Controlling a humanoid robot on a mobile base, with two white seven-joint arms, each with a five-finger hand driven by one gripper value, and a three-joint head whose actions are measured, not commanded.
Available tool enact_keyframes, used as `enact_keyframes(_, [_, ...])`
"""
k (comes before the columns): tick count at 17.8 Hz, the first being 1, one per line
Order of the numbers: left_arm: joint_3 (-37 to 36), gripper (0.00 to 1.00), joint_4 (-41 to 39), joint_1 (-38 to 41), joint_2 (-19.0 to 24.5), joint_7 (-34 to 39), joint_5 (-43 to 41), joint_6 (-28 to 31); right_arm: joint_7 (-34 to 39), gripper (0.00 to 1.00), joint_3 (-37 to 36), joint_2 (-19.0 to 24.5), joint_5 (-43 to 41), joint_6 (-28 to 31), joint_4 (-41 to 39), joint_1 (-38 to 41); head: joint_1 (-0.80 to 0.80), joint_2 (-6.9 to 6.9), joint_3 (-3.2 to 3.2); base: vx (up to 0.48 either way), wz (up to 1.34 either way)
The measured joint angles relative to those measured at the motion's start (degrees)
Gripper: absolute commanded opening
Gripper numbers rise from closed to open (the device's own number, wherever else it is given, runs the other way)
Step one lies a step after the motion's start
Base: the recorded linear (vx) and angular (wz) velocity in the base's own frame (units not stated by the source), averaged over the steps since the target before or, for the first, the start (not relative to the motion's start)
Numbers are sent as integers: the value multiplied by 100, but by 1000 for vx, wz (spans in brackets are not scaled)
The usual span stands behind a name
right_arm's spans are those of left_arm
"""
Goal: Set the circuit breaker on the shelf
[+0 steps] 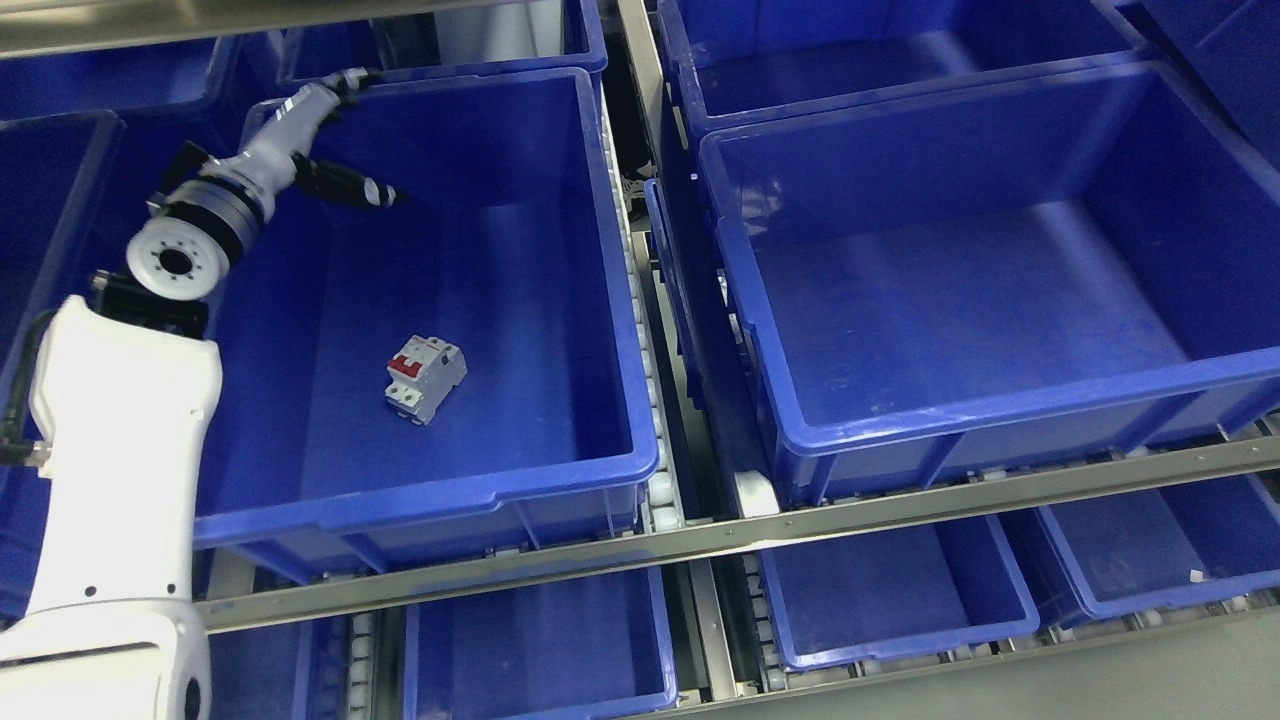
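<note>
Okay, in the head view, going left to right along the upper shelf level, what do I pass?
Left arm → left hand, raised at the left bin's back corner → circuit breaker lying on the floor of the left blue bin → roller track between the bins → right blue bin.

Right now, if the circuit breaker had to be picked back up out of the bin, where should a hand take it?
Probably from above, fingers across the two long grey sides of the circuit breaker. It lies flat on the floor of the blue bin, red switches up, well clear of the walls. The left hand is above the bin's far left corner.
</note>
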Motion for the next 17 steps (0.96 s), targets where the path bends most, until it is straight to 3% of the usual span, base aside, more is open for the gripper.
enact_keyframes(7, [1133, 100, -903, 335, -583, 1316, 1107, -45, 0, 100, 0, 0, 0, -1, 1, 3, 0, 0, 0, -263, -9])
enact_keyframes(13, [1149, 100, -2259, 1775, -857, 1529, 1474, -6, 0, 100, 0, 0, 0, 1, 1, 5, 0, 0, 0, -328, -113])
enact_keyframes(17, [1144, 100, -2863, 2250, -961, 1550, 1589, -4, 0, 100, 0, 0, 0, 1, 1, 5, 0, 0, 0, -185, 0])
